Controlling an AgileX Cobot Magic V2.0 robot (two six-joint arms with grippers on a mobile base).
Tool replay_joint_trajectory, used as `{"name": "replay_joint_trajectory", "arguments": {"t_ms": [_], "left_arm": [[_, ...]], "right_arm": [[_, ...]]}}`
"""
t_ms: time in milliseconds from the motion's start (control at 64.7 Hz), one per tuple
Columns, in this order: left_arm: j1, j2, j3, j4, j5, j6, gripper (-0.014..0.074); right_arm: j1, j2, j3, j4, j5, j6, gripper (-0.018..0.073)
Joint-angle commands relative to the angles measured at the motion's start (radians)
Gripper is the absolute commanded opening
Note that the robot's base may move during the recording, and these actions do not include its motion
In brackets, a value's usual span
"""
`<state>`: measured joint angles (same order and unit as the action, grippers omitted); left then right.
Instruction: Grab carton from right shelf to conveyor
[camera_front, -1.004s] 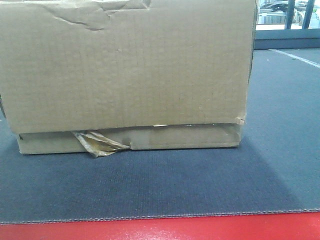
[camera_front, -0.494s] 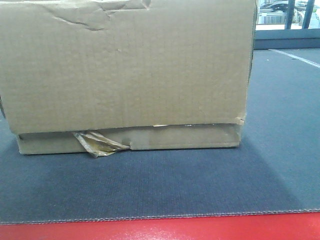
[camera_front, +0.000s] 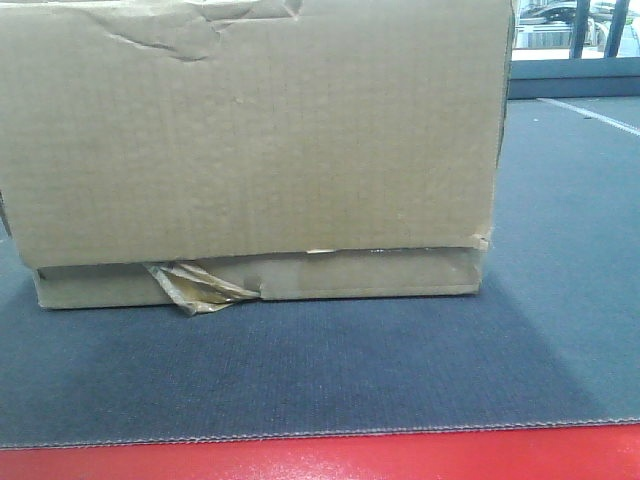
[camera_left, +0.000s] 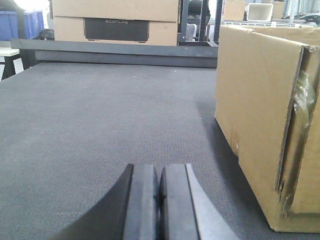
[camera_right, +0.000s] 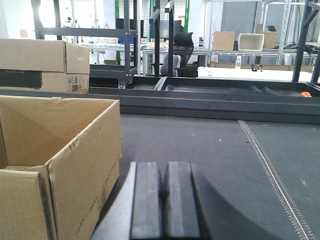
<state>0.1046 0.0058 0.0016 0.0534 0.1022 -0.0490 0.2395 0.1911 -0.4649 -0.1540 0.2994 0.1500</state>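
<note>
The carton (camera_front: 250, 140), a plain brown cardboard box with a wad of yellowish tape (camera_front: 195, 288) at its torn lower seam, rests on the conveyor (camera_front: 400, 370), whose red border (camera_front: 320, 455) runs along the near edge. My left gripper (camera_left: 159, 172) is shut and empty, low over the belt with the carton (camera_left: 260, 100) off to its right. Also shut and empty, my right gripper (camera_right: 164, 170) sits just right of the carton (camera_right: 75, 150), whose top is open. Neither gripper touches it. The right shelf is out of view.
More cardboard boxes (camera_left: 115, 22) stand beyond the belt's dark far rail (camera_left: 115, 50), with blue bins (camera_left: 20, 25) at far left. A stitched seam (camera_right: 270, 165) crosses the belt to the right. Racks and an office chair (camera_right: 175, 50) fill the background.
</note>
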Motion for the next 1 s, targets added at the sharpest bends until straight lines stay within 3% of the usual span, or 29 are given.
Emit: {"name": "replay_joint_trajectory", "arguments": {"t_ms": [0,124,278,417,664,757,819,989], "left_arm": [[0.001,-0.006,-0.002,-0.004,-0.022,0.006,-0.0009],[0.001,-0.006,-0.002,-0.004,-0.022,0.006,-0.0009],[0.001,-0.006,-0.002,-0.004,-0.022,0.006,-0.0009],[0.001,-0.006,-0.002,-0.004,-0.022,0.006,-0.0009],[0.001,-0.006,-0.002,-0.004,-0.022,0.006,-0.0009],[0.001,-0.006,-0.002,-0.004,-0.022,0.006,-0.0009],[0.001,-0.006,-0.002,-0.004,-0.022,0.006,-0.0009],[0.001,-0.006,-0.002,-0.004,-0.022,0.006,-0.0009]], "right_arm": [[-0.005,-0.006,0.002,-0.008,-0.023,-0.002,-0.0067],[-0.027,-0.006,0.002,0.037,0.006,-0.012,-0.0067],[-0.131,-0.015,0.032,0.221,0.023,-0.213,-0.0067],[-0.207,-0.072,0.140,0.244,-0.021,-0.213,-0.0067],[-0.215,-0.191,0.379,0.262,-0.105,-0.213,-0.0067],[-0.215,-0.191,0.462,0.262,-0.199,-0.213,-0.0067],[-0.215,-0.191,0.465,0.264,-0.256,-0.213,-0.0067],[-0.215,-0.191,0.465,0.258,-0.203,-0.213,-0.0067]]}}
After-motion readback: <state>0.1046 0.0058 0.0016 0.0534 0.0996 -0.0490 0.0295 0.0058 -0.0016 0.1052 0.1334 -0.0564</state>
